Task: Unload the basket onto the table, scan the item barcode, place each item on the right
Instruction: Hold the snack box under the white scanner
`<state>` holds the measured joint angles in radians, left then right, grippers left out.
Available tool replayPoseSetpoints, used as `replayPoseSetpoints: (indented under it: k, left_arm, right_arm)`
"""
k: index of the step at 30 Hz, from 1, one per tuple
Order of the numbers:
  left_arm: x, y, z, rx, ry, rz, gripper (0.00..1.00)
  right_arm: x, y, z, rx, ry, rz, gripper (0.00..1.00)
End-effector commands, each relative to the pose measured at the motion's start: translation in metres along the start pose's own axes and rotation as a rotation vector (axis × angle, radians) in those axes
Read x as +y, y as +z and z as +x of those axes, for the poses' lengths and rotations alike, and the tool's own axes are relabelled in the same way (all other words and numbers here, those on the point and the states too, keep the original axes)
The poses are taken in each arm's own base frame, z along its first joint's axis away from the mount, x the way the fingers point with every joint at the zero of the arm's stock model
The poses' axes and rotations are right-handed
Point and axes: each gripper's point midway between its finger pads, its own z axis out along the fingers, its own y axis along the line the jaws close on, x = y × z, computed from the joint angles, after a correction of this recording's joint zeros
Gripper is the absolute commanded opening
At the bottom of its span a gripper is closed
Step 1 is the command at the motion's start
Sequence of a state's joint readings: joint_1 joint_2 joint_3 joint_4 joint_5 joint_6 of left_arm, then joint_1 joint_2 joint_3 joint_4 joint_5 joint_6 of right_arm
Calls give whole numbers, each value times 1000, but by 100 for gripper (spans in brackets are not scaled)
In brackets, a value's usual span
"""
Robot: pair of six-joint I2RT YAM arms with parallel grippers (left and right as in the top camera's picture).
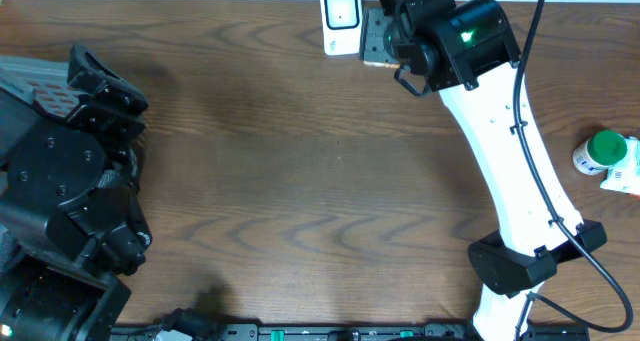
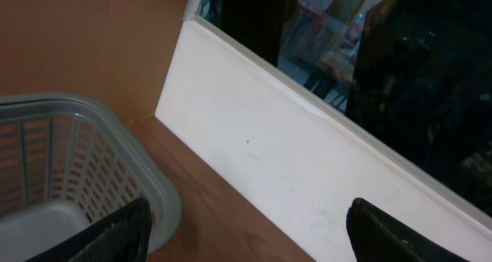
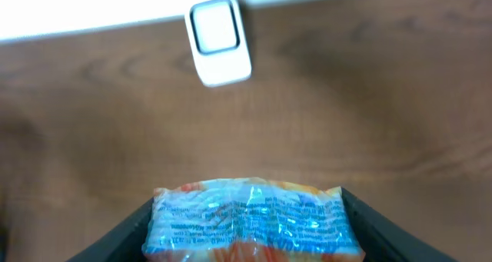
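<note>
The item is a crinkly plastic packet (image 3: 250,220) with blue print and orange edges. My right gripper (image 3: 246,233) is shut on it, and both dark fingers press its sides. From overhead, the right gripper (image 1: 385,43) holds the packet (image 1: 376,37) at the table's far edge, right beside the white scanner (image 1: 341,21). In the right wrist view the scanner (image 3: 220,41) lies just ahead of the packet, with its window facing up. My left gripper (image 2: 246,235) stands open and empty over the table's left side. No barcode can be made out.
A grey slatted basket (image 2: 84,162) sits by the left gripper, against a white board (image 2: 307,162); overhead it is the basket (image 1: 30,81) at the far left. A green-capped bottle (image 1: 600,151) and another pack (image 1: 626,171) lie at the right edge.
</note>
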<state>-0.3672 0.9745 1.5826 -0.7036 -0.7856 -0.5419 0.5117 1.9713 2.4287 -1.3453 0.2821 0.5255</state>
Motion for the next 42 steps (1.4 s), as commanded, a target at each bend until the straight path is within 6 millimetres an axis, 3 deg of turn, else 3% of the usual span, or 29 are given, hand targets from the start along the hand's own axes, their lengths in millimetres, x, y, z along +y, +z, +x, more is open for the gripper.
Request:
replayPoseSetpoints:
  k: [1,7,11,20,24,29,33,42]
  left_arm:
    - [3,-1,-4,-14,10,-15,81]
    - [3,-1,-4,-14,10,-15,81]
    - [3,-1,-4,-14,9,-14,81]
    - [3,-1,-4,-14,9,-14,82]
    - [3,-1,-4,-14,10,-15,82]
    - [3,-1,-4,-14,10,-15,82]
    - [3,-1,-4,-13,10,-14,82]
    - [3,-1,-4,-14,9,-14,82]
  right_arm:
    - [-4,2,-21,-96,-29,54,60]
    - [15,14,-51,-212,-74,2,60]
    - [31,33,-67,-277,-124,-19,60]
    - [68,102,-98,-435,-197,-54,61]
    - [79,144,-106,-505,-235,-53,63]
    - [83,206,-97,-538,-229,-49,67]
    - [74,256,-84,-543,-216,-33,67]
    - [50,332,-58,-561,-178,-9,72]
